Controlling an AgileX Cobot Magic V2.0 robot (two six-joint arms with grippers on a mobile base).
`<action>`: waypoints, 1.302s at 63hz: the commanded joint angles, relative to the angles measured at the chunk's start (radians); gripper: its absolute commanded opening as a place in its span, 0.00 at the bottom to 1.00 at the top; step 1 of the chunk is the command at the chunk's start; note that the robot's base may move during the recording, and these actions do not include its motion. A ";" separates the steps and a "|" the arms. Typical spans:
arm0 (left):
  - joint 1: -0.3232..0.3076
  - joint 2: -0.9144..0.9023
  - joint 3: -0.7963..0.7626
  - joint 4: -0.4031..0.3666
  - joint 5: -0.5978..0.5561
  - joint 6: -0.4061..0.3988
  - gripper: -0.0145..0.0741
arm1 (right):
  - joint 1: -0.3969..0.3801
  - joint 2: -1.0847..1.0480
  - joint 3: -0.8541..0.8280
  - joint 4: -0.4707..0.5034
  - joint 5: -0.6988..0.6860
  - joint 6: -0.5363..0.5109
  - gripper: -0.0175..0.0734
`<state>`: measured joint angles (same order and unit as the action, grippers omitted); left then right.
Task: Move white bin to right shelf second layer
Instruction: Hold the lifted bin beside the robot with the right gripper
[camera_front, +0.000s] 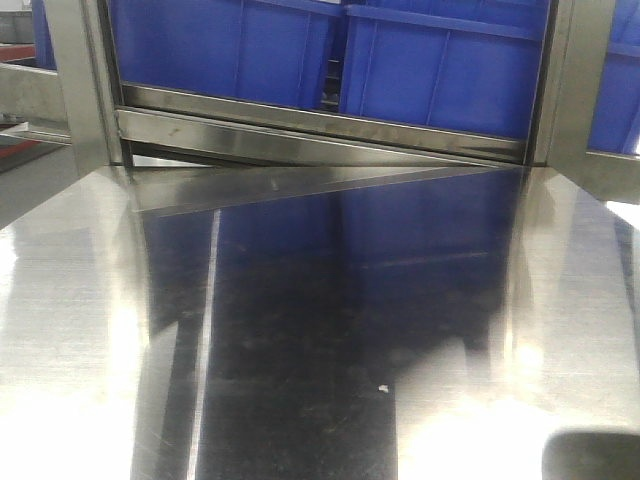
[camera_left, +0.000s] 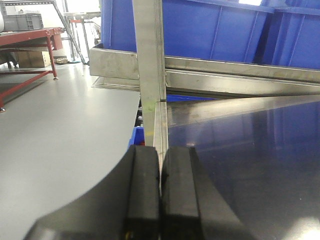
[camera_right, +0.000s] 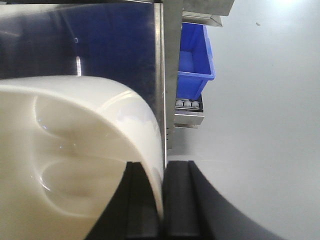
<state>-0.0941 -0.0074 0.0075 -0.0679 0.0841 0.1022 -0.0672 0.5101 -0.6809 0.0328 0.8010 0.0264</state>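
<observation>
The bin (camera_right: 75, 150), mostly cut off, fills the right wrist view's lower left, its wall pinched by the right claw (camera_right: 161, 205), in line with the steel top's (camera_right: 115, 45) edge. The left claw (camera_left: 160, 195) is pressed together; bare floor (camera_left: 65, 140) lies at its left.

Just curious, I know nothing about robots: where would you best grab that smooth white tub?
Probably its thin side wall at the rim, coming in over the edge, one finger each side. The white tub is rounded and handle-free, too wide to span; the right claw pinches it so.
</observation>
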 joint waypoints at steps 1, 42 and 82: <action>-0.008 -0.013 0.037 -0.006 -0.084 -0.003 0.26 | -0.005 0.000 -0.032 0.007 -0.087 -0.002 0.25; -0.008 -0.013 0.037 -0.006 -0.084 -0.003 0.26 | -0.005 0.000 -0.032 0.007 -0.087 -0.002 0.25; -0.008 -0.013 0.037 -0.006 -0.084 -0.003 0.26 | -0.005 0.002 -0.032 0.007 -0.087 -0.002 0.25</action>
<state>-0.0941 -0.0074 0.0075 -0.0679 0.0841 0.1022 -0.0672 0.5101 -0.6809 0.0328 0.8010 0.0264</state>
